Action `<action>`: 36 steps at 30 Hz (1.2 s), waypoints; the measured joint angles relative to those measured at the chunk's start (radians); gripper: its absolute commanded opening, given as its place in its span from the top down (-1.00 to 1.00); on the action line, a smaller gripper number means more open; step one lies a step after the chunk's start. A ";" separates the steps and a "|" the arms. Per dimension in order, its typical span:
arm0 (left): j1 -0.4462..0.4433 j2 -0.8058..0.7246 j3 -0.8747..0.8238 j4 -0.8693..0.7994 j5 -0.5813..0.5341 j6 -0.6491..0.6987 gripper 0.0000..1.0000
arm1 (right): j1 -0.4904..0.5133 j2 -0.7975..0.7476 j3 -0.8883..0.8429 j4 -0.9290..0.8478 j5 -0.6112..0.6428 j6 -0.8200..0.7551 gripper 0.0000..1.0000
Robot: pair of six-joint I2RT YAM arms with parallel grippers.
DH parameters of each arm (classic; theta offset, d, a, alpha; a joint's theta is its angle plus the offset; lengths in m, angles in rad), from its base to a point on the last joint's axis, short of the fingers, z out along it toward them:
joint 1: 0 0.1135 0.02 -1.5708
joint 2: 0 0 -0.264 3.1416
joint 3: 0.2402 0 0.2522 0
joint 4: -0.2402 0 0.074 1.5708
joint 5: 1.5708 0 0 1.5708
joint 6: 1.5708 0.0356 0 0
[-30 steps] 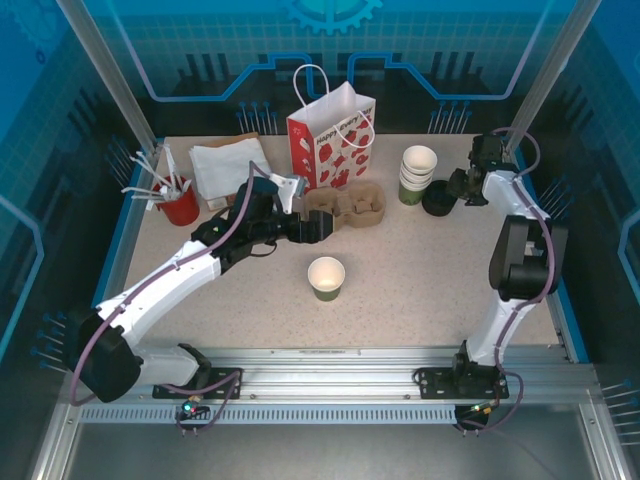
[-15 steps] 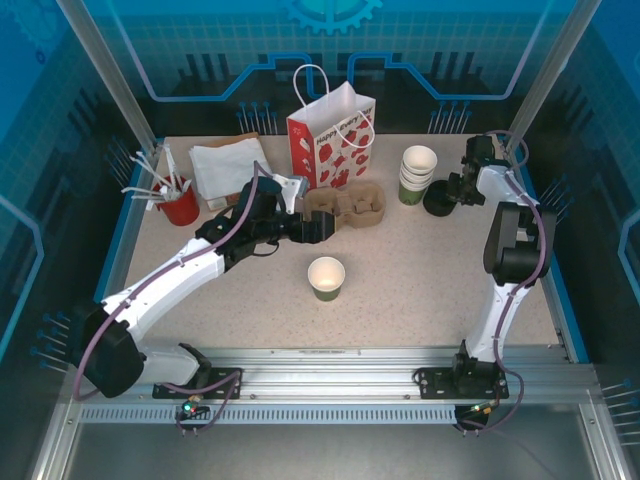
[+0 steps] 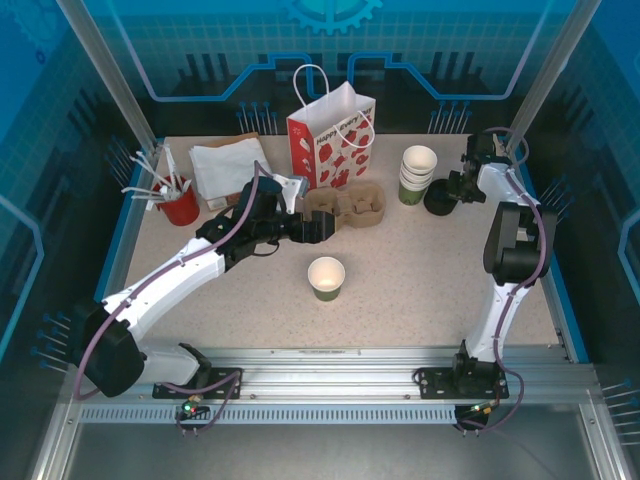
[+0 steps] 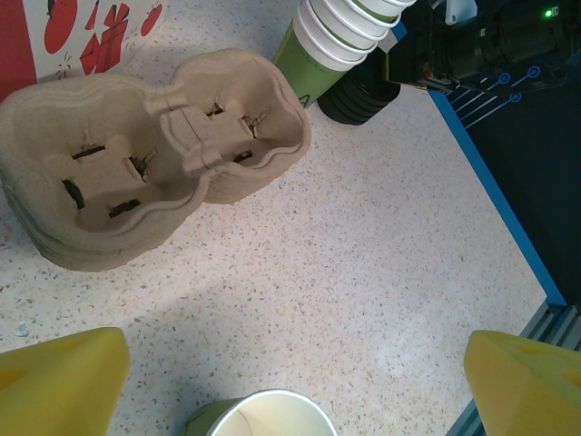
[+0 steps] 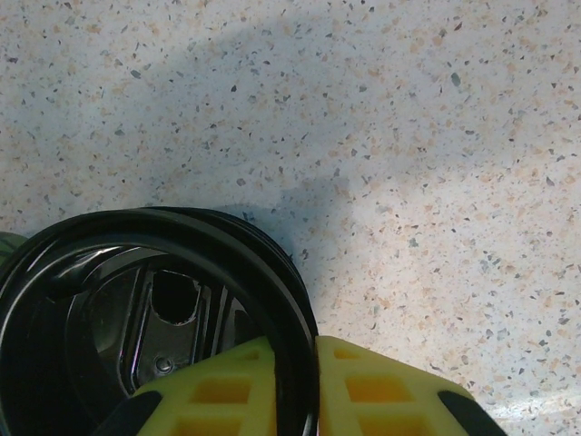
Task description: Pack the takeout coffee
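The takeout coffee's olive-green paper cup [image 3: 326, 277] stands open-topped, with no lid on it, at the table's middle. Its rim shows at the bottom of the left wrist view [image 4: 272, 416]. My left gripper [image 3: 318, 228] hovers open just behind it, next to the cardboard cup carrier [image 3: 346, 207], with nothing between its yellow fingers [image 4: 64, 381]. At the back right my right gripper [image 3: 453, 189] is shut on the rim of a black plastic lid [image 5: 118, 309]. The lid [image 3: 437, 203] lies beside the cup stack.
A stack of lidless green cups [image 3: 417, 174] stands left of the lid. A red-and-white paper bag [image 3: 330, 135] stands behind the carrier [image 4: 145, 173]. Napkins [image 3: 228, 168] and a red cup of stirrers [image 3: 178, 205] sit at the back left. The blue table edge [image 4: 490, 191] runs along the right.
The right gripper's jaws have closed onto the black lid's rim, and that arm drew in a little. The left arm shifted slightly and then held still.
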 measured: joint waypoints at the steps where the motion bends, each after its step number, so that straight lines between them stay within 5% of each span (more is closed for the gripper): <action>1: 0.000 0.000 0.000 0.000 0.000 0.000 -0.93 | 0.000 0.000 0.000 0.000 0.000 0.000 0.69; 12: -0.001 0.000 0.000 0.000 -0.023 -0.001 -0.93 | -0.001 -0.154 -0.001 -0.035 0.004 0.003 0.69; 16: -0.001 -0.007 -0.003 0.007 -0.056 -0.018 -0.94 | -0.010 -0.341 -0.082 -0.006 -0.033 0.028 0.68; 20: 0.002 -0.066 -0.051 0.087 -0.055 -0.075 -0.93 | -0.011 -0.579 -0.240 0.058 -0.203 0.104 0.66; 26: 0.070 -0.153 -0.167 0.362 0.061 -0.305 -0.93 | 0.222 -0.779 -0.396 0.273 -0.482 0.307 0.65; 31: 0.087 -0.152 -0.178 0.599 0.150 -0.514 -0.97 | 0.425 -0.758 -0.471 0.549 -0.640 0.536 0.64; 36: 0.087 -0.151 -0.177 0.762 0.184 -0.654 -0.97 | 0.508 -0.683 -0.479 0.818 -0.728 0.734 0.64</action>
